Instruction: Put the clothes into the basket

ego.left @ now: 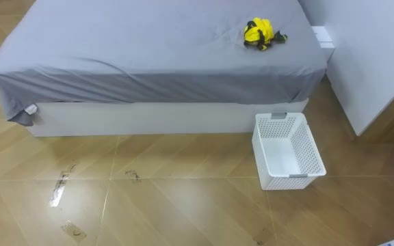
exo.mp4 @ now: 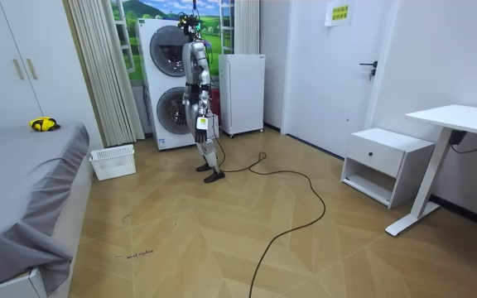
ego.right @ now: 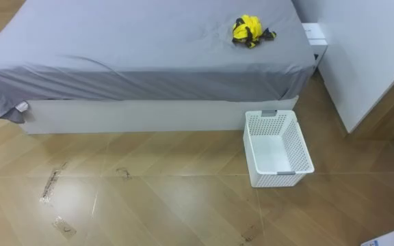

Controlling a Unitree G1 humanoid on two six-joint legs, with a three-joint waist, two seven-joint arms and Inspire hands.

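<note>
We stand by the washers (exo.mp4: 168,83), well apart from the bed (ego.left: 149,41). The clothes (ego.left: 264,33) lie on it, the basket (ego.left: 294,182) beside it. Of our hands (exo.mp4: 203,124), both are open.

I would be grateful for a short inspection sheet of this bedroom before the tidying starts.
Surface: grey-sheeted bed, sheet lightly creased.
Job's things: crumpled yellow-and-black garment on the bed near its right edge; white perforated plastic basket on the floor by the bed, empty.
Clutter: small scuffs or scraps on the wooden floor.
Hands: left hand hangs at the robot's side, far from bed and basket.
Cables: dark lead under the white desk.
Surroundings: stacked white washing machines behind the robot; low white cabinet.
</note>
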